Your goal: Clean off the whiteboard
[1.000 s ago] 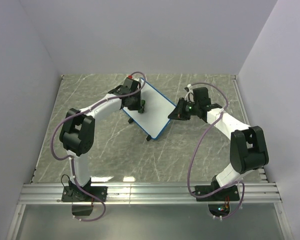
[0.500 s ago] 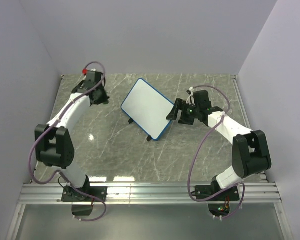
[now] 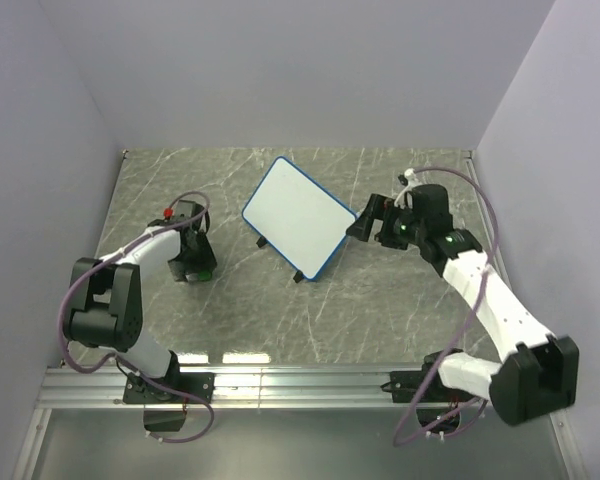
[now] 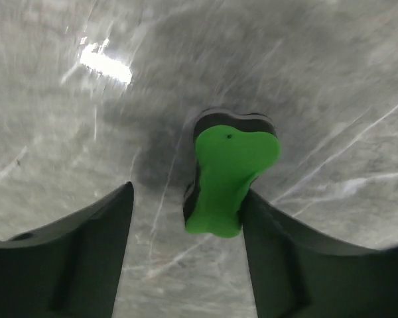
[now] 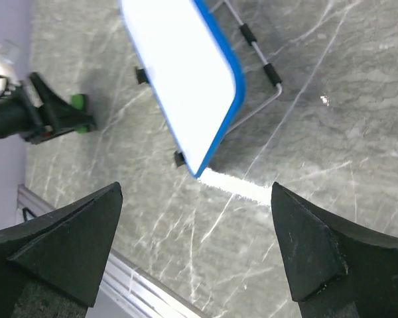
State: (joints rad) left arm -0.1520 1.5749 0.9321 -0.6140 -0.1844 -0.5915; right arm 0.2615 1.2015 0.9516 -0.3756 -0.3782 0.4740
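Blank whiteboard (image 3: 298, 215) w/ blue frame, tilted

The whiteboard (image 3: 298, 216) stood tilted on its wire stand (image 5: 270, 71) mid-table, barring the straight way between the arms, while bare table (image 3: 380, 320) lay open in front of it and to either side. The green eraser (image 4: 229, 175) lay between the parted fingers of the left gripper (image 3: 193, 262), well apart from the board. The right gripper (image 3: 363, 222), jaws wide, hung just beside the board's right edge.
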